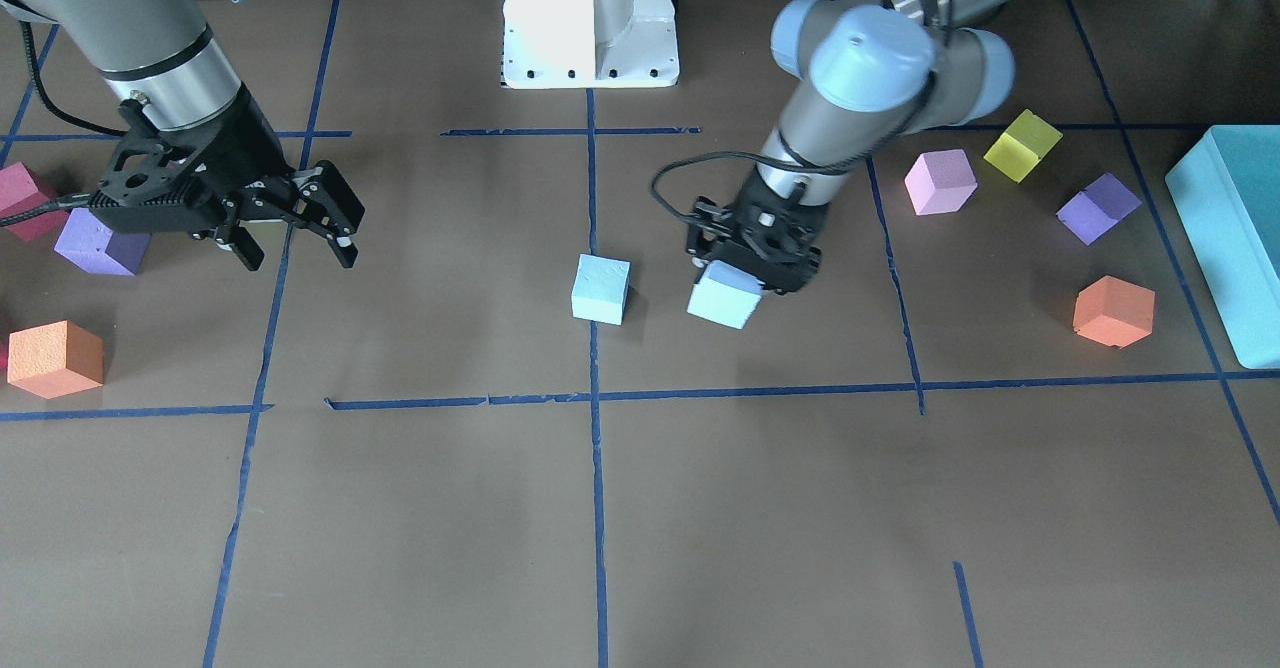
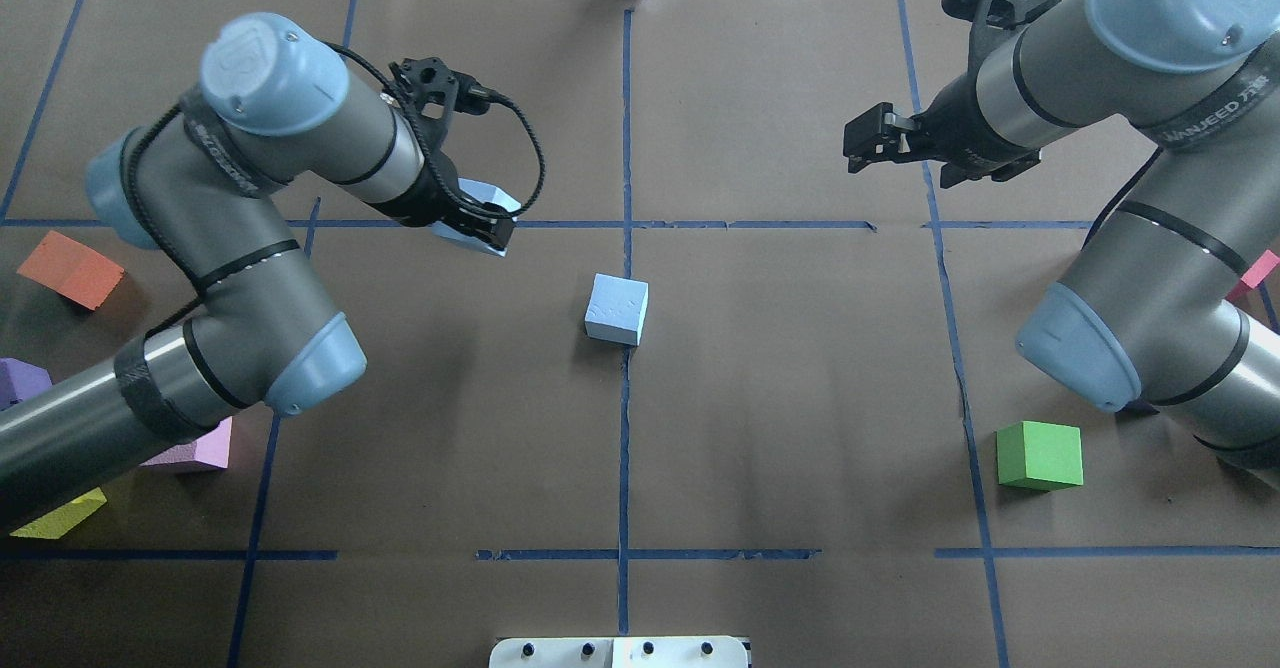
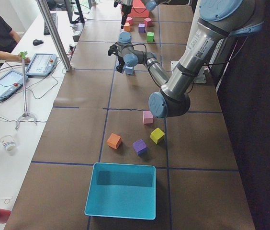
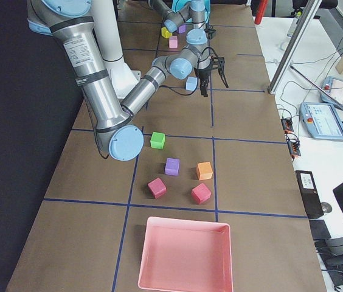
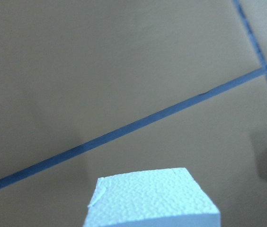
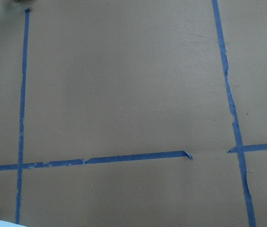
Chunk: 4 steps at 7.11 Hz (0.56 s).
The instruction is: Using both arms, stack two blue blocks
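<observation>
Your left gripper [image 1: 742, 278] is clamping the held blue block [image 1: 722, 303], keeping it tilted and raised off the brown table [image 1: 700, 508]. The 2nd blue block [image 1: 601, 289] is sitting on the table's centre tape line. Your right gripper [image 1: 298, 240] is hanging well apart from both, its fingers spread and gripping nothing.

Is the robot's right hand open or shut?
Open: the right gripper has its fingers spread wide, nothing between them.
</observation>
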Tool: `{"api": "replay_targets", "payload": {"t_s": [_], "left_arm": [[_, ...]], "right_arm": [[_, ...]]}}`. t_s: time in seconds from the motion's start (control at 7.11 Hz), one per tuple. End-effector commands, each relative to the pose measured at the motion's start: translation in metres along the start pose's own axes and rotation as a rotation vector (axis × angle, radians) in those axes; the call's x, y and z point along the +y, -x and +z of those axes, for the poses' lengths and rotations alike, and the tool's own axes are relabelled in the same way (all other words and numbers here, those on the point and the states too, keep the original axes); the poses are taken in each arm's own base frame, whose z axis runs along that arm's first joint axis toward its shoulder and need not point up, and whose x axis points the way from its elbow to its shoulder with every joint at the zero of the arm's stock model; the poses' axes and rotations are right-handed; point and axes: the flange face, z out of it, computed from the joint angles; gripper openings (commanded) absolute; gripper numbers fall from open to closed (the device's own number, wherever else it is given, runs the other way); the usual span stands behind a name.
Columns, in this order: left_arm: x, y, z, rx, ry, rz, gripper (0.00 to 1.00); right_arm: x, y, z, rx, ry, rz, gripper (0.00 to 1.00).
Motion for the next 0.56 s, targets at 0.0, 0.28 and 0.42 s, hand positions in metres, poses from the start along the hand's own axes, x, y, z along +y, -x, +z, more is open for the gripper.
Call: {"api": "replay_targets", "payload": {"t_s": [0.0,0.28,0.42], "left_arm": [[-0.01,-0.049,0.025,-0.054,0.007,-0.019,0.14],[-0.008,-0.076,0.037,-0.106,0.053,-0.02,0.14],[-0.02,-0.091,0.038,-0.15,0.096,-0.031,0.14]], "right_arm": [[-0.006,-0.018,0.0,0.02,-0.006,-0.012,1.0],[-0.007,-0.03,0.003,0.039,-0.004,-0.034,1.0],[-0.006,-0.032,0.004,0.04,-0.003,-0.035,1.0]]}}
